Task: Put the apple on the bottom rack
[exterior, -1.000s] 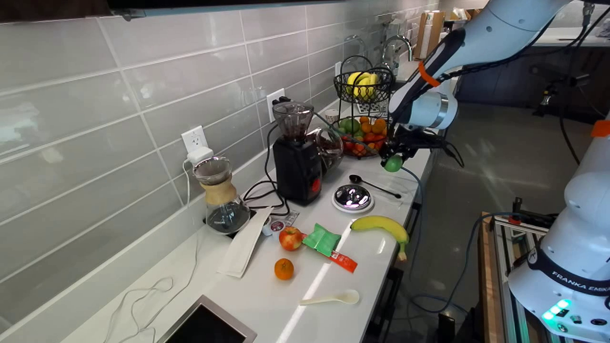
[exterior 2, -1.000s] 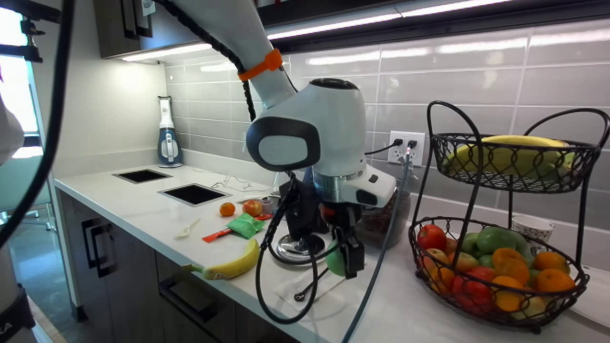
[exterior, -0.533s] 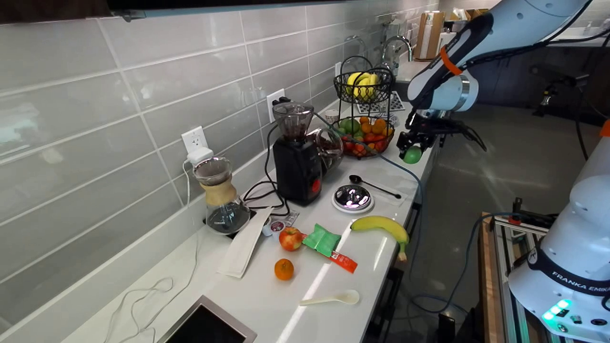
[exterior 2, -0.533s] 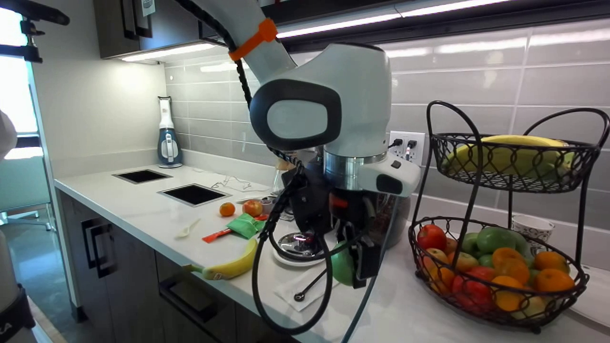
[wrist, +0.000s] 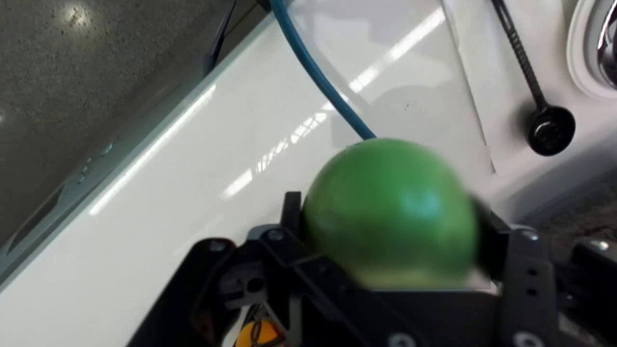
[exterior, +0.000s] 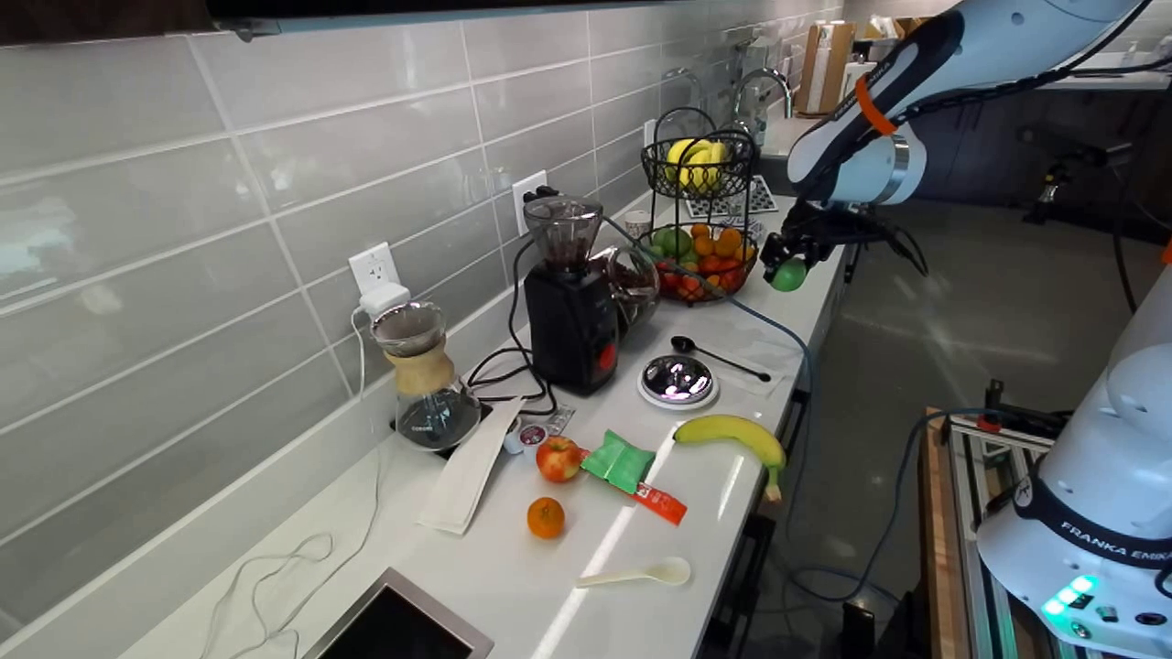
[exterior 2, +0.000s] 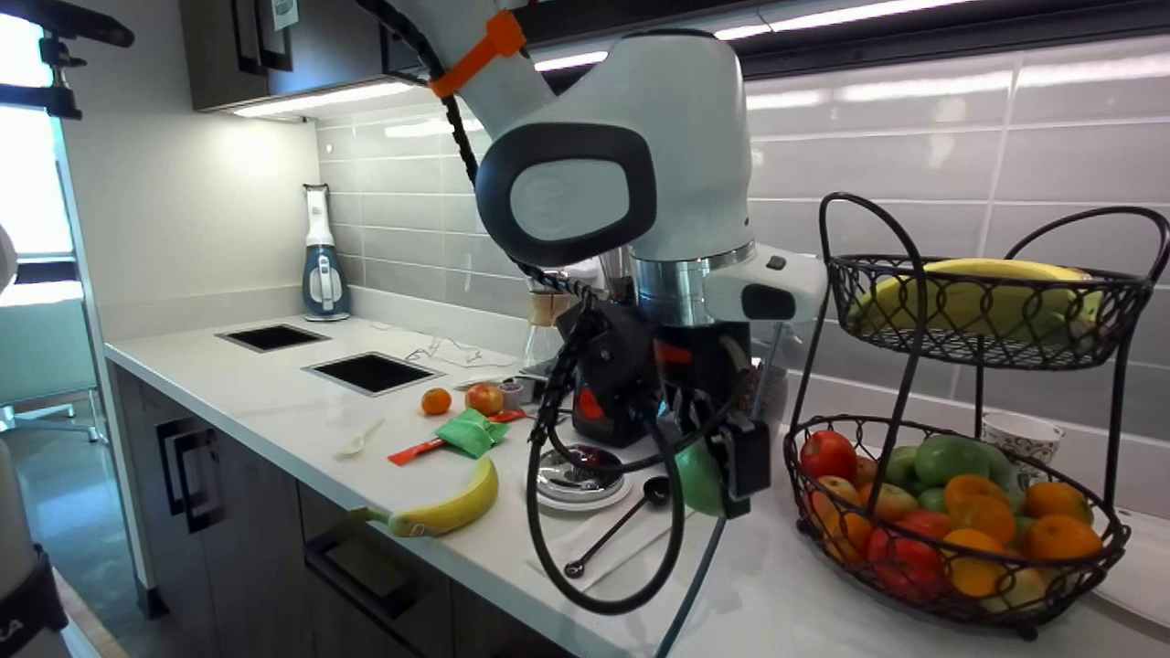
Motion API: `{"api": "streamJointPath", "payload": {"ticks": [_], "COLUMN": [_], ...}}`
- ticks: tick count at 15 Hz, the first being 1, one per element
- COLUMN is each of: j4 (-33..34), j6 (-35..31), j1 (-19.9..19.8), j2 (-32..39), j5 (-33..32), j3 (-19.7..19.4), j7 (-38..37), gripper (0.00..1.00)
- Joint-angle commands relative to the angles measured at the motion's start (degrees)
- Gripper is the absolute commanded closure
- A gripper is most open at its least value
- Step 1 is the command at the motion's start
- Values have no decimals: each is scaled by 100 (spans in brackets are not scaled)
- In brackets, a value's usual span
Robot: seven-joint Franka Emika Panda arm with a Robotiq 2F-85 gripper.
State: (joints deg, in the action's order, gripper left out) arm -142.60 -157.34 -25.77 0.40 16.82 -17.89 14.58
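Grey tiled wall [exterior: 366,165] behind a white worktop [exterior 2: 759,603], glare streaking the surface. Pincer [wrist: 391,219] clasping the green apple [wrist: 385,207], a finger at either side in the wrist view; the finger at frame right blurs, as does the apple's lower edge. Seen in an exterior view, the near finger covers part of the apple and the far one can't be made out. Apple held up over the worktop, near the bottom rack [exterior 2: 1079,585] but apart from it; height above the surface not readable. Bottom rack heaped with red, orange and green fruit [exterior 2: 978,507], lower pieces glimpsed only through the wire. Upper basket [exterior 2: 996,352]: bananas [exterior 2: 996,268], partly behind the mesh. Patterned cup [exterior 2: 1024,429] half lost behind the bottom rack's rim. Coffee grinder [exterior: 568,320]: arm [exterior 2: 695,164] masks much of it in an exterior view. Wrist view: silver disc [wrist: 590,53] sliced by the right edge, black scoop [wrist: 552,130] with its handle running out at the top. Dark framed panel [exterior: 403,622] cut by the bottom edge in an exterior view.
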Motion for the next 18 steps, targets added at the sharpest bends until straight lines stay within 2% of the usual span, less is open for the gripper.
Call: {"api": "streamJointPath", "payload": {"ticks": [1,6,9,11,12,14,18], "j4": [-58,303,850,1257,784,1057,1188], "j6": [-1132,-2204,-2675,-2839,-2652,-2695,-2697], "j1": [168,146,-188,-447,-150,-299,-395], "j2": [248,730,1053,1422,975,1208,1375], "j5": [703,2297,3185,3454,3098,3227,3246], "j3": [179,893,1642,1994,1687,1874,1900], "j7": [556,1722,2335,2391,2138,2180,2195], "gripper": [47,47,47,47,22,22,22]}}
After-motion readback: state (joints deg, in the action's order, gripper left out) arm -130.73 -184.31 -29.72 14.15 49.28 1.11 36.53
